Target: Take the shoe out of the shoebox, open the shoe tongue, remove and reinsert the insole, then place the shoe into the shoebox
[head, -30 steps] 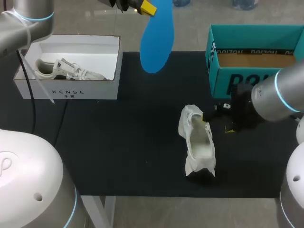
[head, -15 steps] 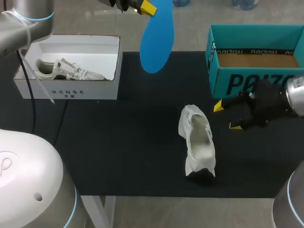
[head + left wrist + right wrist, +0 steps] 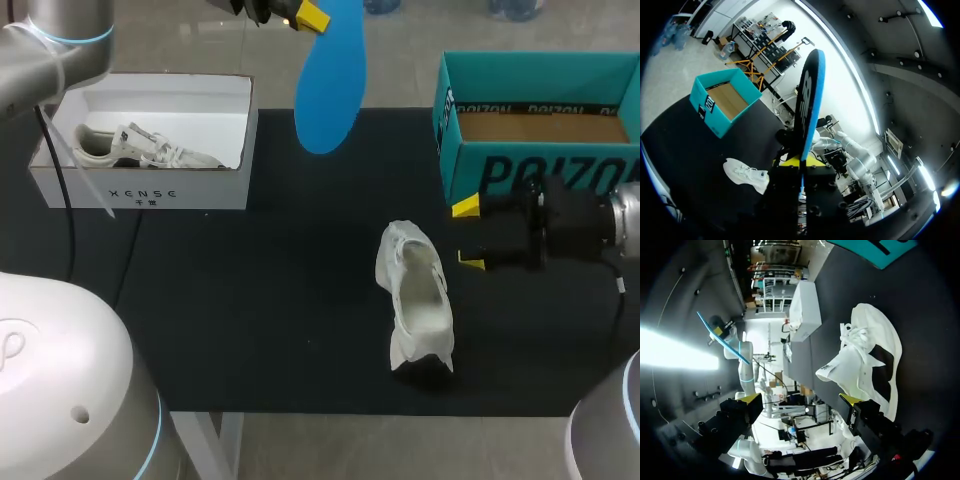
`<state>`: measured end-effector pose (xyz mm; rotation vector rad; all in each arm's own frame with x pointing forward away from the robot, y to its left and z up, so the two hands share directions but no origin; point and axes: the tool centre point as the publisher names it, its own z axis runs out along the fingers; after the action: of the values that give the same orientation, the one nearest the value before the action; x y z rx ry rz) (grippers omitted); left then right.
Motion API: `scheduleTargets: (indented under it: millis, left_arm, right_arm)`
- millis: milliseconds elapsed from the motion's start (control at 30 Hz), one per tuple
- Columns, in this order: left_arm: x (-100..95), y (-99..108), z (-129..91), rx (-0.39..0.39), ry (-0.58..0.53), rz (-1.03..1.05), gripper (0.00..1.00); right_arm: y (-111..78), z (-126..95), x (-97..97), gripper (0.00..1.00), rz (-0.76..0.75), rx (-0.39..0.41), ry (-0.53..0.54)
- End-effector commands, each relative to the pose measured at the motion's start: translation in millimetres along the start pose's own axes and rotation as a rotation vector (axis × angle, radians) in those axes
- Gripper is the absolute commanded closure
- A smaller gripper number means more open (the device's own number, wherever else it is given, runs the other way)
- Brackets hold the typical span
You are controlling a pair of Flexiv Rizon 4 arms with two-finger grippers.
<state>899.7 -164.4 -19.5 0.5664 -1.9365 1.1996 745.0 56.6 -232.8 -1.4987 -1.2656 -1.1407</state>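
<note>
**Left end effector** [image 3: 305, 14]: found at the upper centre of the head view frame, raised above the far edge of the counter [image 3: 250, 300]. It is closed on the blue insole [image 3: 330, 85], which is gripped at one end between the yellow tips. In the left wrist view the insole [image 3: 809, 100] is seen edge-on, rising straight out from between the fingers of the end effector [image 3: 802, 162].

**Right end effector** [image 3: 468, 235]: found at the right of the frame, low over the counter, with its fingers spread wide and nothing held. Its tips are pointed toward the shoe [image 3: 415, 295], from which it is kept apart. In the right wrist view the shoe [image 3: 870, 360] is seen ahead of the open end effector [image 3: 801, 400], untouched by either finger.

**Shoe**: white, laid on the black counter just right of centre, outside both boxes. Its opening is turned upward and its inside is exposed, with no insole seen in it.

**Teal shoebox** [image 3: 470, 175]: placed at the upper right of the frame, lid off, brown interior shown. It is positioned just behind the right end effector.

**White shoebox** [image 3: 145, 190]: placed at the upper left of the frame, open. A second shoe [image 3: 140, 148] is contained in it.

**Cross-views**: the shoe [image 3: 746, 175] and teal shoebox [image 3: 725, 127] are recorded beyond the left end effector. The insole [image 3: 722, 337] is recorded far beyond the shoe.
</note>
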Motion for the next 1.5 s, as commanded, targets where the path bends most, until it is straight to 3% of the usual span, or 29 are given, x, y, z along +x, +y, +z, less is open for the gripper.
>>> scheduleTargets:
  millis: [33, 333, 633, 1033, 1100, 1500]
  left_arm:
    - [-0.8, -1, 0, -0.002, 0.001, 0.001, 1.00]
    - [-0.8, -1, 0, -0.002, 0.001, 0.001, 1.00]
    - [-0.8, -1, 0, -0.002, 0.001, 0.001, 1.00]
    - [-0.8, -1, 0, -0.002, 0.001, 0.001, 1.00]
    - [-0.8, -1, 0, -0.002, 0.001, 0.001, 1.00]
    - [-0.8, -1, 0, -0.002, 0.001, 0.001, 1.00]
  right_arm:
    - [4.1, 7, 8.6, 0.00, 0.003, -0.001, -0.023]
    - [5.4, 8, 34.5, 0.00, 0.014, 0.011, -0.026]
    - [4.2, 28, 61.2, 0.00, 0.007, 0.103, 0.035]
    - [5.7, 43, 79.6, 0.00, -0.019, 0.181, 0.040]
    - [2.8, 43, 80.8, 0.00, -0.027, 0.227, 0.039]
    - [2.8, 43, 80.8, 0.00, -0.027, 0.227, 0.039]
